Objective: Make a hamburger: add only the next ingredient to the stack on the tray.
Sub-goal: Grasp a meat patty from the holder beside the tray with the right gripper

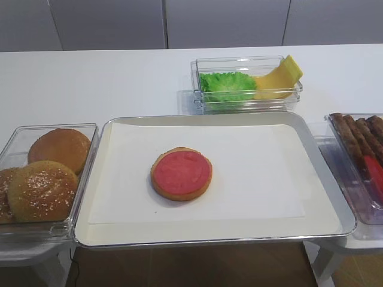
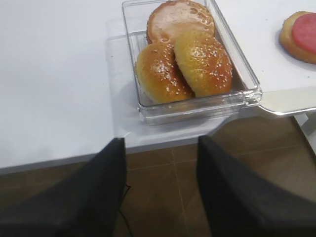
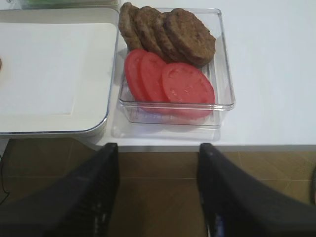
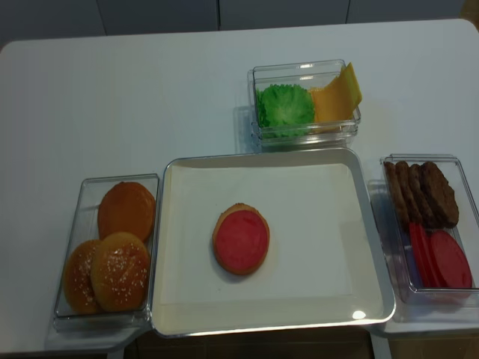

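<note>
Right wrist view looks down past the right claw, whose two dark fingers stand well apart with nothing between them, hanging off the table's near edge over the floor. Just ahead sits a clear tub with a row of brown meat patties leaning at the back and red slices overlapping in front. Nothing is picked yet; I'd say the step in hand is the reach for a patty, barely begun.

On the silver tray, roughly at the middle of its white paper, lies the stack: a bun bottom with a pinkish-red disc on top, nothing else on it. The left claw is likewise spread and empty, parked short of the tub of sesame buns on the other side of the tray.

The next move, as I read it, asks the right claw to pass forward over the red slices without catching them, drop onto the nearest patty in the row, and pinch that one alone. The patties lean tight against each other, so taking two at once looks like the risk. Lettuce and cheese behind the tray are not wanted now
</note>
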`<act>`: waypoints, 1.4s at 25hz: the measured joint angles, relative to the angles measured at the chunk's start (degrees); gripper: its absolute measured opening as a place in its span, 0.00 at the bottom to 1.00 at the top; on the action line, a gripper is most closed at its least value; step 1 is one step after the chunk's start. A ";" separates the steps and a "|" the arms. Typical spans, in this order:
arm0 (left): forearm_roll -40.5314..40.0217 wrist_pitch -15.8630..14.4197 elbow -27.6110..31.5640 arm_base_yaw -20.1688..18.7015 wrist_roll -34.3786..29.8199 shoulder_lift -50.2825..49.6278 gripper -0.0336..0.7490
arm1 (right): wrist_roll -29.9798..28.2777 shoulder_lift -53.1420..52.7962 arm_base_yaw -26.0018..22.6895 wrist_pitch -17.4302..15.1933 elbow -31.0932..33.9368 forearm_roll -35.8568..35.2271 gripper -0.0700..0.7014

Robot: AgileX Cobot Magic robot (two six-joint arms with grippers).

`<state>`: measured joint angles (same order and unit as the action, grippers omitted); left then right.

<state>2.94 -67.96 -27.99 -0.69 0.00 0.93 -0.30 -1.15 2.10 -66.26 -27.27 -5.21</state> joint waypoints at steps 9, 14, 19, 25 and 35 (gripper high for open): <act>0.00 0.00 0.00 0.00 0.00 0.00 0.49 | 0.00 0.00 0.00 0.00 0.00 0.00 0.58; 0.00 0.00 0.00 0.00 0.00 0.00 0.49 | 0.00 0.00 0.00 0.00 0.00 0.00 0.58; 0.00 0.00 0.00 0.00 0.00 0.00 0.49 | 0.00 0.00 0.00 0.00 0.00 0.00 0.58; 0.00 0.00 0.00 0.00 0.00 0.00 0.49 | 0.00 0.00 0.00 0.00 0.00 0.00 0.58; 0.00 0.00 0.00 0.00 0.00 0.00 0.49 | 0.00 0.00 0.00 0.00 0.00 0.00 0.57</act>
<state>2.94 -67.96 -27.99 -0.69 0.00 0.93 -0.30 -1.15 2.10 -66.26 -27.27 -5.21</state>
